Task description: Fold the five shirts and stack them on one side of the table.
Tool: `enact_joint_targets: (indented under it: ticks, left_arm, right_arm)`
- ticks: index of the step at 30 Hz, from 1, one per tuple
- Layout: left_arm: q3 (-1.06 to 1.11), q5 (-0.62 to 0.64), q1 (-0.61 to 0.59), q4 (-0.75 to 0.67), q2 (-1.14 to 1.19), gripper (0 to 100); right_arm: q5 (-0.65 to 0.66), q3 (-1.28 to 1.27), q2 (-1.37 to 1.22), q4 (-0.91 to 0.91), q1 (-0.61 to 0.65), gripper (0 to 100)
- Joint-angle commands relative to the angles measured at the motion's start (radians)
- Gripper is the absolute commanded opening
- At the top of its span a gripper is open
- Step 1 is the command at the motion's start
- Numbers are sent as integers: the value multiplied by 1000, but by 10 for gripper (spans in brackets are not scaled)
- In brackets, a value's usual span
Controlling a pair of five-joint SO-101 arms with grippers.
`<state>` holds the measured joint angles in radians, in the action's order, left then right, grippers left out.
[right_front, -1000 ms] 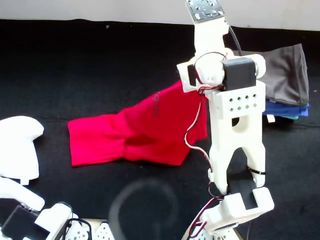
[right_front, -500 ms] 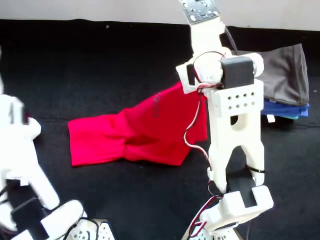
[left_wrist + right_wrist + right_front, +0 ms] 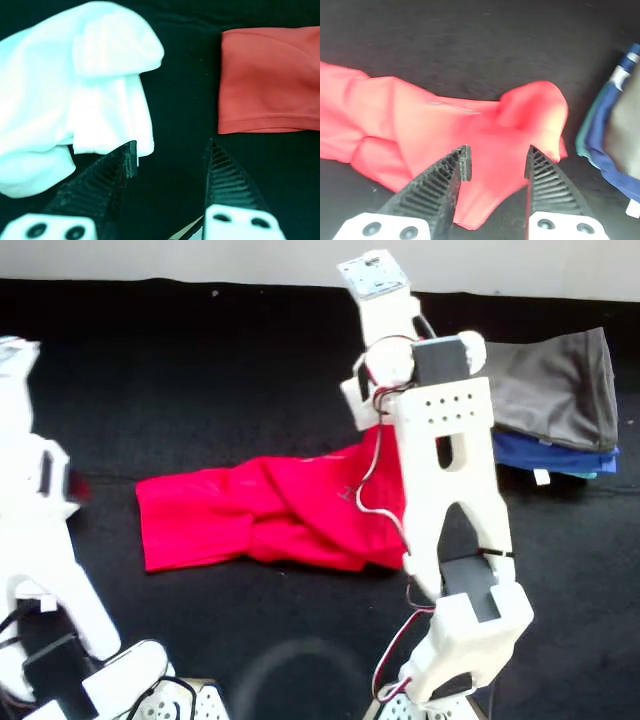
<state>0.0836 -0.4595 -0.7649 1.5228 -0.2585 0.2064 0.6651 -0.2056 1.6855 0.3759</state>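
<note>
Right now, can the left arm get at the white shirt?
Probably yes. The left gripper is open right by the white shirt. Nothing lies over the shirt, and the red shirt sits apart from it.

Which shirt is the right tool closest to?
The red shirt, crumpled mid-table right by the open right tool. The grey shirt and blue shirt lie stacked off to the side; the white shirt is by the left tool.

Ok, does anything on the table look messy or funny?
Yes. The red shirt lies bunched and twisted in the middle, with one corner humped up, not flat. The white shirt is a crumpled heap. The grey shirt on the blue shirt looks tidy.
</note>
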Motion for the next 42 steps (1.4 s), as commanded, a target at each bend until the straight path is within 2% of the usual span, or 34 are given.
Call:
enact_joint_targets:
  ticks: [1, 7, 13, 18, 20, 25, 31, 36, 42]
  left_arm:
    - [-5, 6, -148, 0, -28, 224]
    - [-5, -12, -355, -3, -25, 224]
    - [-4, -117, -526, -40, -4, 224]
    - [-16, -158, -680, -127, 183, 224]
    - [-31, -163, -722, -141, 266, 224]
    - [-176, -158, -780, -135, 432, 224]
    - [-346, -158, -782, -17, 512, 224]
    - [-384, -157, -782, -12, 516, 224]
    - [-384, -157, -782, -11, 507, 224]
  right_arm:
    - [-84, 5, 4, -12, 119, 180]
    - [-233, -15, -7, -88, 315, 180]
    - [-255, -211, -73, -269, 499, 180]
    - [-259, -282, -179, -367, 613, 180]
    - [-299, -282, -200, -377, 641, 180]
    - [-376, -283, -266, -423, 704, 180]
    - [-388, -272, -357, -492, 751, 180]
    - [-388, -136, -401, -492, 796, 180]
    - [-388, 77, -587, -486, 846, 180]
